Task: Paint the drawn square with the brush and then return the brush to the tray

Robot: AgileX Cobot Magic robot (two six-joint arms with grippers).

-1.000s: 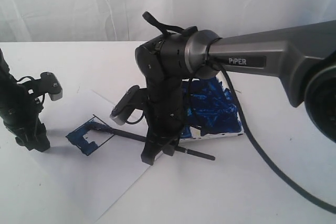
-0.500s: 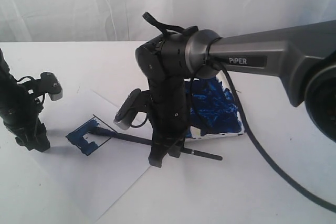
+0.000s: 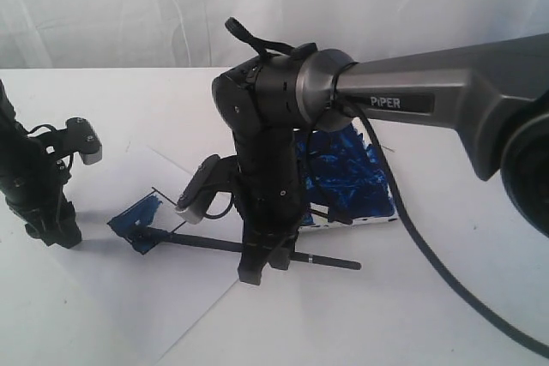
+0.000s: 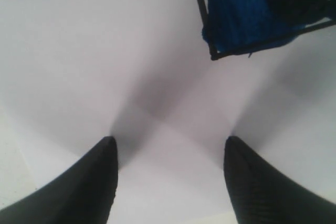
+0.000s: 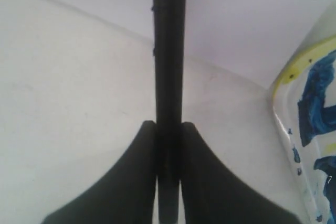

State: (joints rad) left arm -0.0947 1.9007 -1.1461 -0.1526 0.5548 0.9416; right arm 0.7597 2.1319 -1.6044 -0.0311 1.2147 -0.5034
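The right tool [image 5: 168, 125] pinches the slim black brush [image 5: 169, 51]; left tool [image 4: 170, 141] gapes empty.

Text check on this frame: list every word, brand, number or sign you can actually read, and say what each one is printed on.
"PiPER": pale lettering on the grey forearm link of the right arm, seen in the exterior view.
No other text: none shows on the white paper sheet, the white tray smeared with blue paint or the long thin black paintbrush, and neither wrist view shows any.
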